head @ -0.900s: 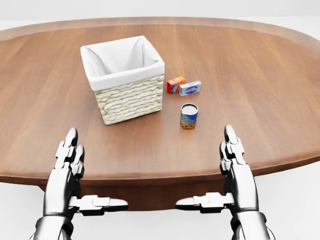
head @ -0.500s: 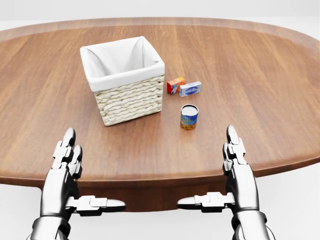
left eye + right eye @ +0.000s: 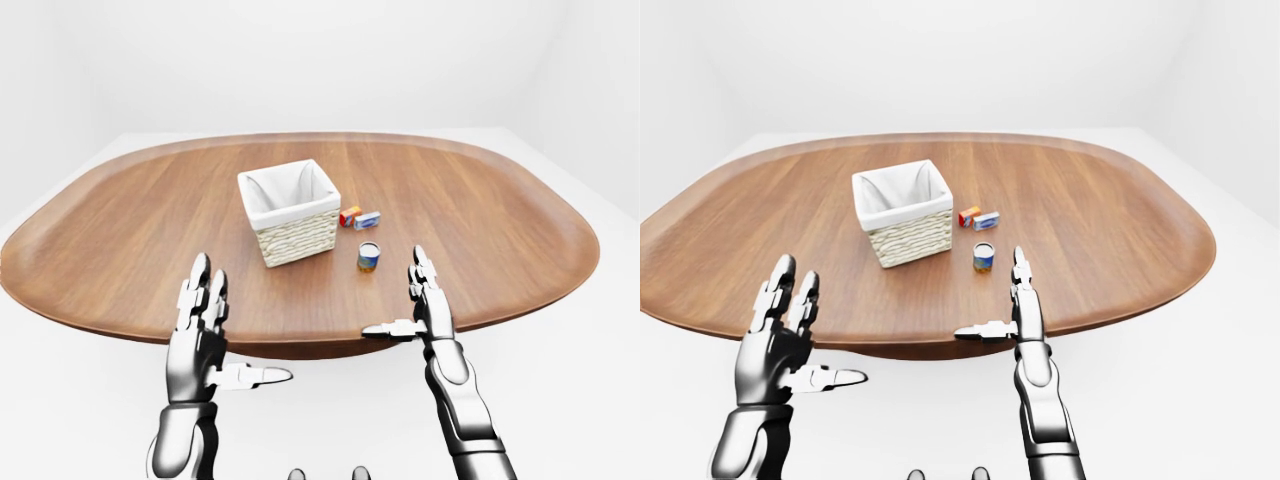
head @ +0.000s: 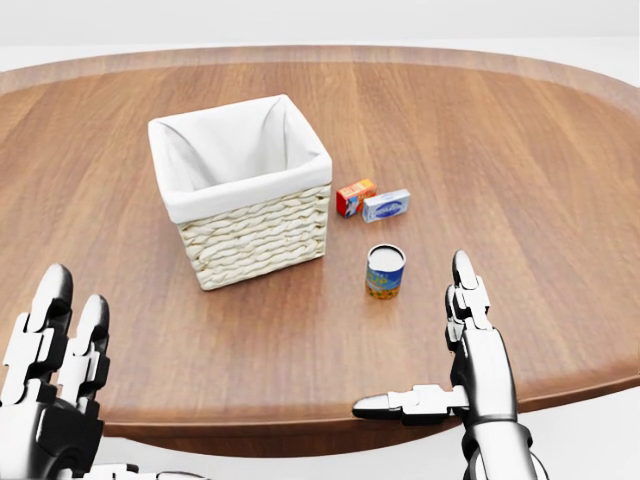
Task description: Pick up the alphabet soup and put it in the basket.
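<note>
Left hand [image 3: 205,335] first: fingers straight up and fanned apart, thumb stuck out sideways toward the middle, holding nothing and touching nothing, sitting low and well to the left of the basket [image 4: 240,185] at the near rim of the tabletop [image 4: 520,160]. In the head view its fingers and part of the hand show at the bottom left corner.

Now the landmark itself, the basket: pale woven wicker with a white cloth liner folded over the rim, standing upright on the wood, and as far as the liner shows, nothing inside, just bare white cloth walls.

Just right of the basket, up near its far right corner, a small orange box [image 4: 355,197] and a blue-and-white box [image 4: 386,205] lie side by side, touching or very nearly so. Below those two and still right of the basket stands the alphabet soup [image 4: 385,271], an upright can with a pale lid and a blue and yellow label, clear of the basket wall and apart from both boxes.

Right hand [image 4: 465,345] comes last: open wide, fingers extended upward, thumb pointing left across the tabletop edge, gripping nothing. It hangs below and right of the can, near it but not in contact, farther from the basket than the soup is
</note>
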Available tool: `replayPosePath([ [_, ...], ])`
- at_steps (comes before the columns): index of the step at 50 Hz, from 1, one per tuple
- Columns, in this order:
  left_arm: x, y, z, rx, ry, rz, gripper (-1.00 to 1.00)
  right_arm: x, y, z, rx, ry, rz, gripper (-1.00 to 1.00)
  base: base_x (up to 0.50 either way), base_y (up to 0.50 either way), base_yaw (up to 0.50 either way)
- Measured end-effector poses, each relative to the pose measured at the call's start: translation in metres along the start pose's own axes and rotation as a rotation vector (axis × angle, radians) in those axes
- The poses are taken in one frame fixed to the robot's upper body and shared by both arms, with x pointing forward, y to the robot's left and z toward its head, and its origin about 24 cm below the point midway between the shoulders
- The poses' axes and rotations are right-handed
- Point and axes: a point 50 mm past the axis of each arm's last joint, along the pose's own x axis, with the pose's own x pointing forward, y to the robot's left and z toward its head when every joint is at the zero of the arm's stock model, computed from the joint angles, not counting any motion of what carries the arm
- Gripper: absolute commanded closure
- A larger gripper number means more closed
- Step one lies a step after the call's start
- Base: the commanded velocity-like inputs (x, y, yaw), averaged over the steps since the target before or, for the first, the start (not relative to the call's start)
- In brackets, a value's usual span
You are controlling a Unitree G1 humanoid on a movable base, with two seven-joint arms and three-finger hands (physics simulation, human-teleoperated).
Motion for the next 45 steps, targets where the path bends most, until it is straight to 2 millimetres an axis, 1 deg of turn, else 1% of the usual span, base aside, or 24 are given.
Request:
replayPosePath([
  [10,-0.01,-0.001,0.008,-0.012,-0.01,-0.01,-1.0,0.0,0.0,0.0,-0.002,-0.003,0.001,-1.0,0.33,0.0,0.0],
  [20,-0.015,-0.001,0.011,-0.018,-0.012,-0.014,-1.0,-0.001,0.001,0.0,-0.005,-0.005,0.004,-1.0,0.34,0.0,0.0],
  [37,-0.023,0.007,0.023,-0.05,-0.053,0.022,-1.0,-0.002,0.002,0.0,-0.01,-0.007,0.008,-1.0,0.35,0.0,0.0],
  [45,-0.03,0.006,0.025,-0.076,-0.05,0.013,-1.0,-0.003,0.002,0.0,-0.011,-0.008,0.009,-1.0,0.35,0.0,0.0],
])
